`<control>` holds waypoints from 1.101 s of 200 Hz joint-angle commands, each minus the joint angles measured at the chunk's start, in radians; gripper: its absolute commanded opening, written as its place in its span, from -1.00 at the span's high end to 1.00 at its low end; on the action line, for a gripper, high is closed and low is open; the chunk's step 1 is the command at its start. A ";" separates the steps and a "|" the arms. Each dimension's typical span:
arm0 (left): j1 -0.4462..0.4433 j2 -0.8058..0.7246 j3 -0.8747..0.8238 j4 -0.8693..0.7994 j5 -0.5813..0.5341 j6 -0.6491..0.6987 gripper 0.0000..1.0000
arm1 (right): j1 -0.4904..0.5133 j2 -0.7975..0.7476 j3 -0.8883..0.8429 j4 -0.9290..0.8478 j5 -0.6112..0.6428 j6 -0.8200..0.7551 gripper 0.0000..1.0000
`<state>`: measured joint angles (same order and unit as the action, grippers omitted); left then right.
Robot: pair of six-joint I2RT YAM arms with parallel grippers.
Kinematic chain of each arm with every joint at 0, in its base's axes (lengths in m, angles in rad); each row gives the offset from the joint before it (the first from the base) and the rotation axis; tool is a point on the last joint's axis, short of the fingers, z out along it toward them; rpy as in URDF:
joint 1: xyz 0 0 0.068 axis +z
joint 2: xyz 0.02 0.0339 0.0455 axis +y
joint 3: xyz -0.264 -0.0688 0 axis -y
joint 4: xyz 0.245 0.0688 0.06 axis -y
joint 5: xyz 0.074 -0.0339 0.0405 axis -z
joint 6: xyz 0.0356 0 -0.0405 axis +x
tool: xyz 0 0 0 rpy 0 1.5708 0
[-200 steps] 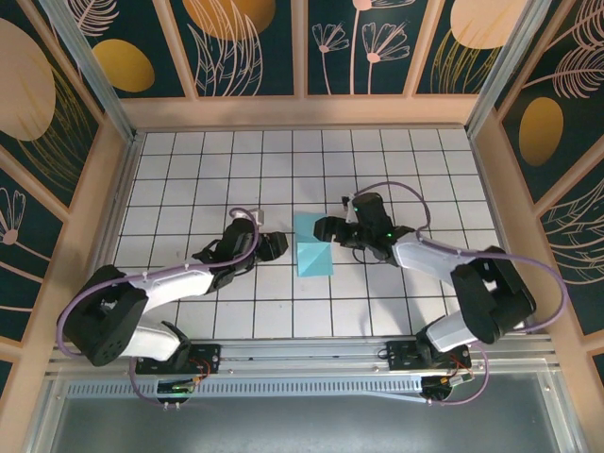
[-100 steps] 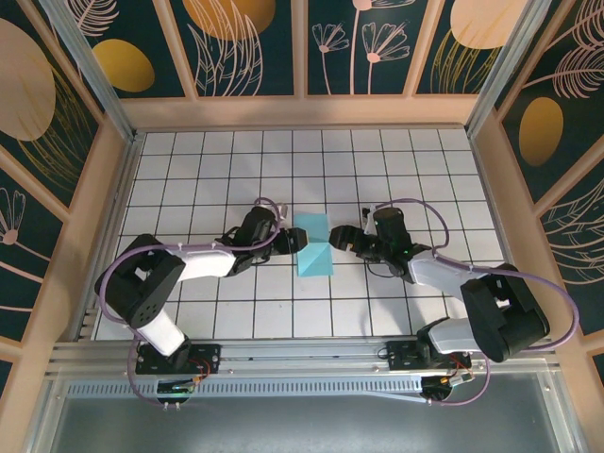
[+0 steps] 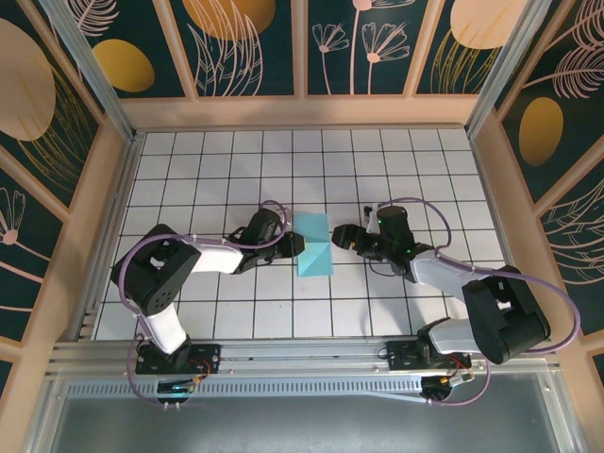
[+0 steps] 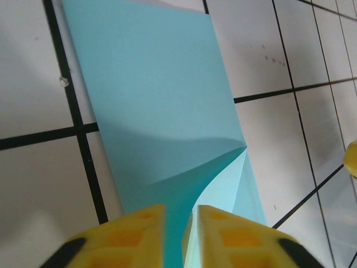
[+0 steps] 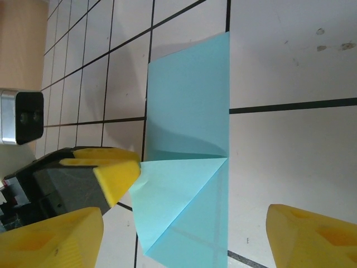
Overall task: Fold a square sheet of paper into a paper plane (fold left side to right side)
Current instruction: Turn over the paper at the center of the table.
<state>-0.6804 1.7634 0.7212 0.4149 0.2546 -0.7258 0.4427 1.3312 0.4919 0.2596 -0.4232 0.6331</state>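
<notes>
The square sheet of paper (image 3: pixel 313 247) lies mid-table as a folded turquoise strip with a triangular flap (image 5: pixel 178 195) at its near end. My left gripper (image 3: pixel 295 243) is at the strip's left edge. In the left wrist view its yellow fingertips (image 4: pixel 181 240) stand nearly together, pinching the flap's raised edge, and the paper (image 4: pixel 162 95) curls up toward them. The right wrist view shows a left finger (image 5: pixel 109 173) at the flap's corner. My right gripper (image 3: pixel 342 236) hovers just right of the paper (image 5: pixel 189 106), open, its fingertips (image 5: pixel 184 245) spread wide either side of the strip.
The floor is white tile with black grid lines (image 3: pixel 425 189). Wooden walls (image 3: pixel 302 111) enclose the back and both sides. A metal rail (image 3: pixel 302 354) runs along the near edge by the arm bases.
My left gripper has slid right to the paper's left edge and closed on the flap. My right gripper has drawn back to the right off the paper.
</notes>
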 commanded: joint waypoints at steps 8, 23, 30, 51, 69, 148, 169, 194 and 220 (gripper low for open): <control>0.003 -0.022 0.001 0.041 -0.005 0.000 0.96 | -0.006 0.026 0.004 0.054 -0.053 -0.015 -0.45; 0.002 -0.044 -0.017 0.060 -0.023 -0.007 1.00 | -0.006 0.040 0.002 0.075 -0.072 -0.010 -0.41; 0.002 -0.074 -0.029 0.070 -0.035 -0.014 1.00 | -0.006 0.047 0.002 0.087 -0.080 -0.007 -0.39; 0.002 -0.128 -0.079 0.123 -0.070 -0.046 1.00 | -0.006 0.068 0.002 0.135 -0.107 0.009 -0.36; 0.001 -0.171 -0.129 0.183 -0.099 -0.083 1.00 | -0.002 0.075 -0.005 0.189 -0.108 0.032 -0.37; 0.002 -0.235 -0.207 0.236 -0.150 -0.120 1.00 | 0.069 0.215 0.074 0.332 -0.079 0.091 -0.42; 0.002 -0.235 -0.215 0.245 -0.147 -0.125 1.00 | 0.089 0.269 0.105 0.359 -0.071 0.114 -0.42; 0.002 -0.240 -0.225 0.249 -0.151 -0.126 1.00 | 0.099 0.328 0.136 0.394 -0.071 0.141 -0.43; 0.003 -0.243 -0.232 0.249 -0.156 -0.126 1.00 | 0.099 0.377 0.158 0.415 -0.071 0.167 -0.43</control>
<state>-0.6804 1.5433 0.5014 0.6121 0.1146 -0.8436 0.5365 1.6680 0.6140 0.6113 -0.5140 0.7624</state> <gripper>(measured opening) 0.043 0.713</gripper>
